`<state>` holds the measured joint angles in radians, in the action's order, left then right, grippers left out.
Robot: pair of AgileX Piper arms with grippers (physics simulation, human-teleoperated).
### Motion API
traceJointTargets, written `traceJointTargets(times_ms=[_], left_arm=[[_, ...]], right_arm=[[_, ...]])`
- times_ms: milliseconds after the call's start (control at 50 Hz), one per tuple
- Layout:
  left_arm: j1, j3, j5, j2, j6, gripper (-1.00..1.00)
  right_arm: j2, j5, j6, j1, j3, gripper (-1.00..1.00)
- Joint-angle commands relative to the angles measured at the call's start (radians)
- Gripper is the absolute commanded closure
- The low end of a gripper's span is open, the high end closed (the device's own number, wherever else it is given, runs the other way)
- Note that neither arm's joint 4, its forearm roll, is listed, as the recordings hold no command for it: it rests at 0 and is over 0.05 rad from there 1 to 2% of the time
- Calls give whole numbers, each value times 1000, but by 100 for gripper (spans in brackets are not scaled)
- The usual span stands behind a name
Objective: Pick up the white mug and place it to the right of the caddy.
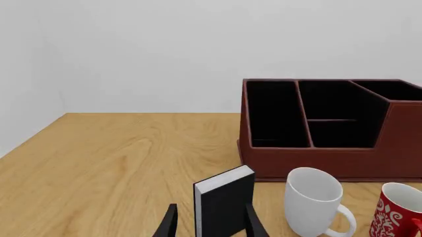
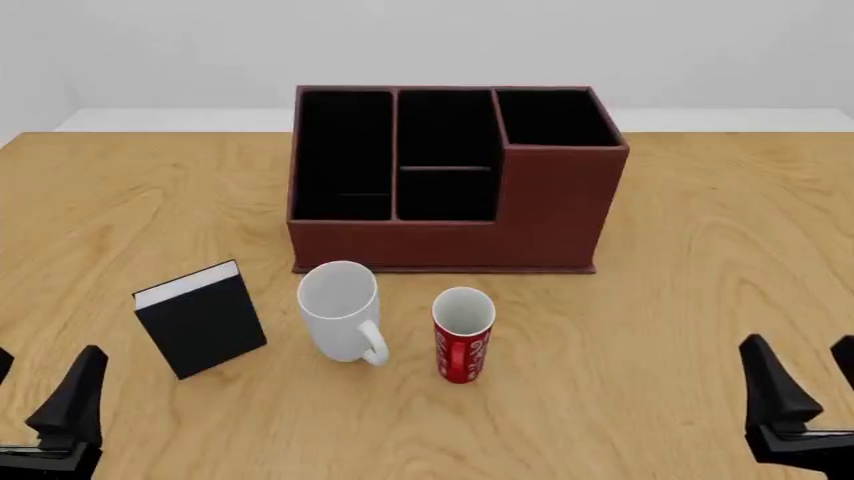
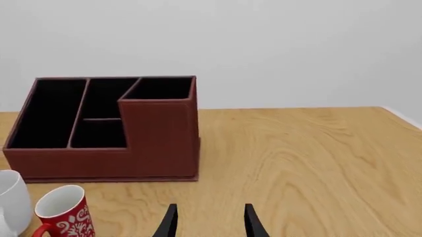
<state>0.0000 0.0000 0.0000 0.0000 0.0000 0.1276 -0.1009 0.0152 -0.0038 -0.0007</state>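
The white mug [image 2: 340, 310] stands upright on the wooden table, just in front of the caddy [image 2: 454, 235], with its handle turned toward the near side. It also shows in the left wrist view [image 1: 313, 202] and at the edge of the right wrist view [image 3: 12, 200]. The dark reddish-brown caddy [image 1: 329, 158] [image 3: 158, 143] sits mid-table with black-lined compartments. My left gripper [image 2: 34, 395] [image 1: 211, 224] hangs open at the near left, far from the mug. At the near right, my right gripper [image 2: 810, 385] [image 3: 209, 222] is open too, holding nothing.
A red patterned mug [image 2: 463, 335] [image 1: 396, 210] [image 3: 63, 215] stands just right of the white mug. A black book [image 2: 200, 320] [image 1: 224, 197] with white pages stands upright to the white mug's left, ahead of the left gripper. Bare wood [image 2: 721, 230] lies right of the caddy.
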Motion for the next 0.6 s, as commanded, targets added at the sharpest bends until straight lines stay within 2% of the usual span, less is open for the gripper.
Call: traceJointTargets(times_ms=[20,160,360,600], left_arm=[[0,0,0,0,0,-100],[0,0,0,0,0,-100],[0,0,0,0,0,-100],[0,0,0,0,0,-100]], right_arm=[[45,-54,-1,12,0,-100],[52,-67,-5,21,-2,-100],[-19,58,-22,47,-108,-100],[32,48,-74,73,-162,-100]])
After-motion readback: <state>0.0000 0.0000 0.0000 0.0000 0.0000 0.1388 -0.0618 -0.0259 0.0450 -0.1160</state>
